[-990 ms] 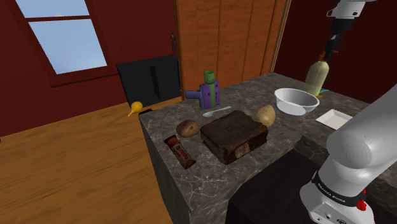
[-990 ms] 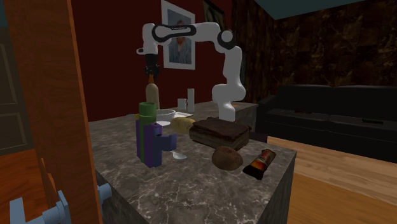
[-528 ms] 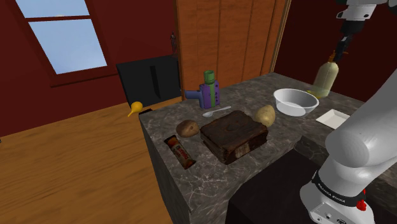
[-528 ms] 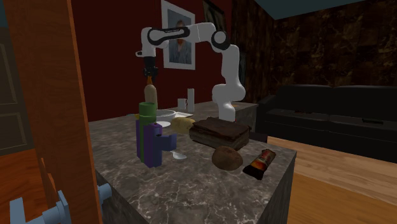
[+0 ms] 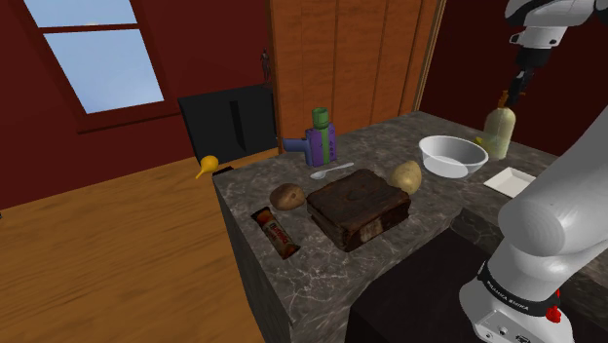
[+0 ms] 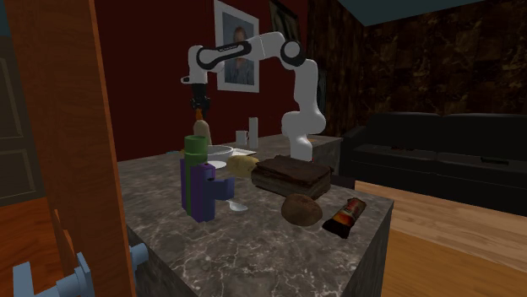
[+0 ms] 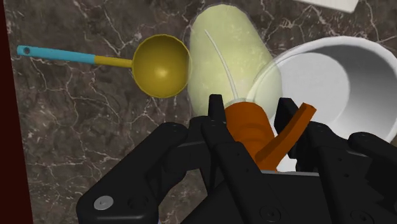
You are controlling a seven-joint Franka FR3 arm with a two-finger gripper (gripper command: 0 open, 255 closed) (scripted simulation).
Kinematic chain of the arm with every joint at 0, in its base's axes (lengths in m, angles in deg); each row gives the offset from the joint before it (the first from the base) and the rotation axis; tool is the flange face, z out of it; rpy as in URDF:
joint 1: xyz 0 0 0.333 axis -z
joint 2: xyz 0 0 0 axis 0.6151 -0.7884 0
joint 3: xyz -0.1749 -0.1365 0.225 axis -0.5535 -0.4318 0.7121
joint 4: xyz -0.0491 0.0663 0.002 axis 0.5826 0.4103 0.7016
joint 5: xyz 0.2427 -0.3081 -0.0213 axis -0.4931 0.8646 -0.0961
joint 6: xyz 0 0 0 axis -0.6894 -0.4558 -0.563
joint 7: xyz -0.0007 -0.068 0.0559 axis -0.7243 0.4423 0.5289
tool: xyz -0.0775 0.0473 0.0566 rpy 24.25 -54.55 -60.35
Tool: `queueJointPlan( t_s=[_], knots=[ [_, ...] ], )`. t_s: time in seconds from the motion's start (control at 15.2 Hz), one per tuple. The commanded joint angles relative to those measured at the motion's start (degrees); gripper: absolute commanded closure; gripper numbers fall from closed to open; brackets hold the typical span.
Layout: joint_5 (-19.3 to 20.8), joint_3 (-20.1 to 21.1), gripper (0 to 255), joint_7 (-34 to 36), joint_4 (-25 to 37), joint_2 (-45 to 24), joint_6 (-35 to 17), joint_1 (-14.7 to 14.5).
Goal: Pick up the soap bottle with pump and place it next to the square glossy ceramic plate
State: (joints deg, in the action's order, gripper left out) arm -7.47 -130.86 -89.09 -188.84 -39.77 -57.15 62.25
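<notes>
The soap bottle (image 5: 500, 133), pale yellow-green with an orange pump, hangs upright at the far end of the marble counter, just behind the white bowl (image 5: 452, 154). My gripper (image 5: 513, 90) is shut on its pump from above. In the wrist view the black fingers (image 7: 215, 114) clasp the orange pump (image 7: 253, 130), and the bottle's body (image 7: 226, 54) points down beside the bowl (image 7: 331, 76). The square white plate (image 5: 512, 179) lies on the counter nearer the stand, to the bowl's right in the shoulder view. The second exterior view has the bottle (image 6: 201, 128) under the gripper (image 6: 199, 108). Whether its base touches the counter I cannot tell.
A yellow ladle with a blue handle (image 7: 159, 65) lies beside the bottle. On the counter sit a brown block (image 5: 358, 207), two potatoes (image 5: 406, 176) (image 5: 288, 196), a spoon (image 5: 331, 171), a purple and green object (image 5: 320, 139) and a wrapped bar (image 5: 276, 232).
The gripper has carried the bottle to the shoulder view's right and lowered it behind the bowl. The grip on the pump stayed the same.
</notes>
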Motion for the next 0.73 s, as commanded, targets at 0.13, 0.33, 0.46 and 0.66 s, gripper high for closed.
queueJointPlan(
  t_s=[0.13,0.33,0.46,0.66],
  knots=[
    [-0.42,-0.20,255,-0.27,-2.53,-0.67,-3.09,0.05],
    [-0.49,-0.24,255,-0.33,-3.10,-0.79,-3.75,0.07],
    [-0.50,-0.24,255,-0.33,-3.10,-0.80,-3.75,0.07],
    [-0.50,-0.24,255,-0.33,-3.10,-0.80,-3.75,0.07]
  ],
)
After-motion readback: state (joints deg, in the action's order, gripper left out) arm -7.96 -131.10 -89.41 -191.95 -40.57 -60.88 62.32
